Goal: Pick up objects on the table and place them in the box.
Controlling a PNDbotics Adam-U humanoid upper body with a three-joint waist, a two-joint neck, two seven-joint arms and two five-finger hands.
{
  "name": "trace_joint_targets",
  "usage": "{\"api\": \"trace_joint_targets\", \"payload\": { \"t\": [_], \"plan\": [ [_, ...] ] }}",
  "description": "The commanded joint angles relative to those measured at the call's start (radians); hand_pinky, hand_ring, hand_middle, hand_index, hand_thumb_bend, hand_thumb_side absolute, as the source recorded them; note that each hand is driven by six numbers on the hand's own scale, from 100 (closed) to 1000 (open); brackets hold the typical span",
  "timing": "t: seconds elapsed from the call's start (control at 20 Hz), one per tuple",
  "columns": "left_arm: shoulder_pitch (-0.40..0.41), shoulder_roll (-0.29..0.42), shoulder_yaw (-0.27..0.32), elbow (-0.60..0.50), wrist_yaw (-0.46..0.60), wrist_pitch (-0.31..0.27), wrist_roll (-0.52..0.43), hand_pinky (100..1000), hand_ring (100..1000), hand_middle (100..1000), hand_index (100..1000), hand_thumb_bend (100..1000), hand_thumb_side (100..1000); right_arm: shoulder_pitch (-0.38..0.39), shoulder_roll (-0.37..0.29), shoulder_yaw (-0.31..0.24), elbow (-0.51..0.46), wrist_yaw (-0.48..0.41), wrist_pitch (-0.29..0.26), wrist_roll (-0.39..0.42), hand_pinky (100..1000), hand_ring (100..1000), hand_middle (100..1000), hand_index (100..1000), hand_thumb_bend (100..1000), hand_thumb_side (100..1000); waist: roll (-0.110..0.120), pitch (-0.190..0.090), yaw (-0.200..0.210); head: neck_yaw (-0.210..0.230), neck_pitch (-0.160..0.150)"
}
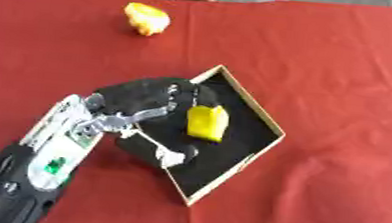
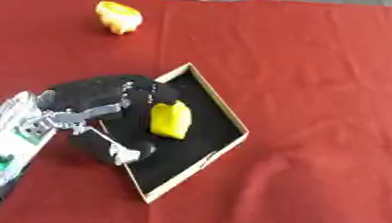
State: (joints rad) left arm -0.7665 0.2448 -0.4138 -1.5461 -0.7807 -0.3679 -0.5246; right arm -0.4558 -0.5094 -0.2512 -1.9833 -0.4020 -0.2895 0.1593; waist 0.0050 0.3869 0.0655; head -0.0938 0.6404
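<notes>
A: Where do we stand with the left hand (image 1: 151, 112)?
B: It reaches over the box's (image 1: 265, 120) left rim, fingers spread and relaxed around a yellow block (image 1: 206, 123) lying on the black floor; we cannot tell if they touch it.
A: Anything else?
B: We see a yellow-orange object (image 1: 146, 19) near the worktop's (image 1: 343, 70) far edge.

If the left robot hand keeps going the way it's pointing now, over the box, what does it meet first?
Probably the yellow block in the box: the left robot hand points right and its fingers already reach the block, though contact and height are unclear. Past it is the box's far wall.
</notes>
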Motion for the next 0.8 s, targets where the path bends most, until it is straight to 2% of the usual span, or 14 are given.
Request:
{"api": "trace_joint_targets", "payload": {
  "t": [0.05, 0.25, 0.4, 0.55, 0.6, 0.8],
  "plan": [
    [-0.01, 0.006, 0.019, -0.018, -0.028, -0.009, 0.014, 1000, 974, 962, 972, 392, 597, -0.003, -0.013, -0.008, -0.017, 0.007, 0.003, 0.0, 906, 801, 775, 846, 100, 524, -0.001, -0.024, 0.0, -0.001, -0.007],
    [-0.014, 0.013, 0.045, -0.05, -0.006, 0.004, 0.052, 1000, 944, 939, 960, 321, 548, 0.001, -0.011, -0.008, -0.017, 0.007, 0.006, 0.001, 905, 801, 775, 846, 100, 524, -0.001, -0.028, 0.0, 0.0, -0.006],
    [-0.037, 0.052, 0.082, -0.114, 0.037, 0.034, 0.091, 988, 911, 916, 947, 276, 487, 0.001, -0.012, -0.007, -0.017, 0.006, 0.004, 0.001, 905, 801, 775, 845, 100, 524, 0.0, -0.031, -0.001, 0.0, -0.007],
    [-0.079, 0.14, 0.143, -0.156, 0.076, 0.086, 0.13, 961, 904, 900, 933, 265, 400, 0.0, -0.017, -0.006, -0.017, 0.005, -0.002, -0.001, 904, 801, 775, 845, 100, 524, 0.004, -0.034, -0.004, -0.002, -0.004],
    [-0.097, 0.179, 0.166, -0.149, 0.088, 0.107, 0.141, 959, 902, 900, 933, 265, 404, -0.001, -0.019, -0.006, -0.017, 0.004, -0.003, -0.002, 904, 801, 775, 845, 100, 524, 0.006, -0.035, -0.006, -0.003, -0.003],
    [-0.168, 0.29, 0.247, -0.026, 0.12, 0.158, 0.164, 945, 896, 903, 921, 297, 365, 0.0, -0.023, -0.002, -0.017, 0.004, -0.005, -0.002, 904, 801, 775, 845, 100, 524, 0.015, -0.038, -0.019, -0.002, -0.003]
  ]
}}
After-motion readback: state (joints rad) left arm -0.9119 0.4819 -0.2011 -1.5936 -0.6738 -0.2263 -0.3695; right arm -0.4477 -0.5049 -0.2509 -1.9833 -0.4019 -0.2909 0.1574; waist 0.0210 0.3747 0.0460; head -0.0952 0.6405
